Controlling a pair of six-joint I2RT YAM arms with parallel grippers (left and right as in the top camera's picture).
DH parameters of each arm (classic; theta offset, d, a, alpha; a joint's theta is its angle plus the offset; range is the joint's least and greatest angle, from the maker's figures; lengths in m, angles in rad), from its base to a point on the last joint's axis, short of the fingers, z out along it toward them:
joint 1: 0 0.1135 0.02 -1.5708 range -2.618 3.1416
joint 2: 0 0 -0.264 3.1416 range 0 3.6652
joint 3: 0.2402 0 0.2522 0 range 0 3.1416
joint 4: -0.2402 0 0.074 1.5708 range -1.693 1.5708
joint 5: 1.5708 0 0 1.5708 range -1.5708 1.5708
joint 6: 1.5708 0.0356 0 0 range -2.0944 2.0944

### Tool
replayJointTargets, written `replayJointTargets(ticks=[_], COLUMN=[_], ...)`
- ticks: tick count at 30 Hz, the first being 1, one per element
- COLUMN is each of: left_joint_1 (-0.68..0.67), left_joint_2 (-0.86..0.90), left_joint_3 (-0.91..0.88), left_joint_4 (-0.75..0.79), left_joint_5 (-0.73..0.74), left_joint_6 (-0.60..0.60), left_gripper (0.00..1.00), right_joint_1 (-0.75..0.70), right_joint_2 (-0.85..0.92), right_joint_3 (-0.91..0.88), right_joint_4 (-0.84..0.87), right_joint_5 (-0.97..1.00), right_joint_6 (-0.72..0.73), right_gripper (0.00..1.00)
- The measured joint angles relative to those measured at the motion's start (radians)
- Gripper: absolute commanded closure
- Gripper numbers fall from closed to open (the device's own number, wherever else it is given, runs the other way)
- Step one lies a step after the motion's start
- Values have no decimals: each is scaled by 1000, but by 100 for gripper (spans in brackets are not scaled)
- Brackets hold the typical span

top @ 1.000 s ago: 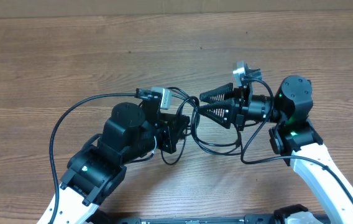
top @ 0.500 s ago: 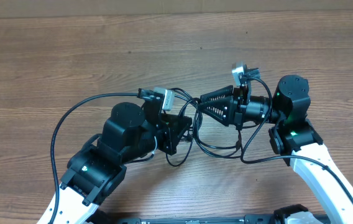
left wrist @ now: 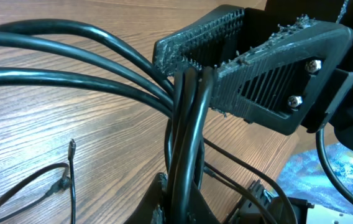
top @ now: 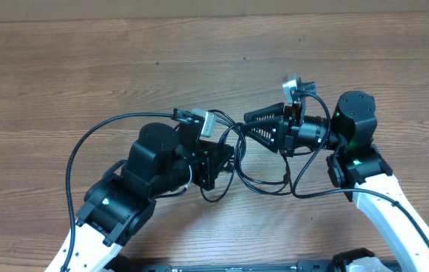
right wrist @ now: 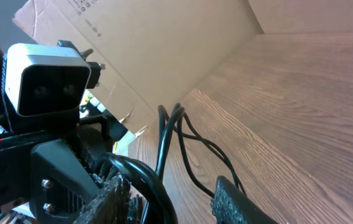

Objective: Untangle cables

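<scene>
The cables (top: pixel 239 153) are thin black cords bunched between my two grippers, with loops trailing onto the table (top: pixel 263 183). My left gripper (top: pixel 220 161) is shut on the bunch; in the left wrist view the cords (left wrist: pixel 186 143) rise out of its jaws (left wrist: pixel 183 205) and fan out to the left. A loose plug end (left wrist: pixel 71 147) lies on the wood. My right gripper (top: pixel 247 125) is open, its fingers straddling the cords just above the left gripper. In the right wrist view one cord (right wrist: pixel 155 186) runs between the open fingers (right wrist: pixel 176 202), close to the left one.
The wooden table (top: pixel 86 68) stretches around both arms. A thicker black arm wire (top: pixel 75 155) arcs out at the left. A cardboard wall (right wrist: pixel 164 37) stands at the table's far edge. The left wrist camera (right wrist: pixel 40 81) sits close to the right fingers.
My left gripper has shifted slightly right with the bunch still held, and the trailing loops have moved a little. The right gripper has stayed open in about the same spot.
</scene>
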Motion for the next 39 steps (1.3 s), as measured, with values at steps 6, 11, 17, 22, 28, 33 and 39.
replayJointTargets(ticks=[6, 11, 17, 22, 28, 33, 39], left_joint_1=[0, 0, 0, 0, 0, 0, 0], left_joint_2=[2, 2, 2, 16, 41, 49, 49], left_joint_3=[0, 0, 0, 0, 0, 0, 0], left_joint_4=[2, 2, -17, -16, -16, -13, 13], left_joint_5=[-5, -39, -153, -206, -211, -207, -143], left_joint_6=[0, 2, 9, 27, 30, 30, 31], left_gripper=[96, 96, 96, 96, 96, 96, 96], right_joint_1=[0, 0, 0, 0, 0, 0, 0], right_joint_2=[0, 0, 0, 0, 0, 0, 0], right_joint_3=[0, 0, 0, 0, 0, 0, 0], right_joint_4=[-77, -133, -210, -221, -221, -221, -220], right_joint_5=[2, 6, 9, 10, 9, 10, 47], right_joint_6=[0, 0, 9, 22, 23, 25, 26], right_gripper=[58, 58, 59, 59, 59, 59, 59])
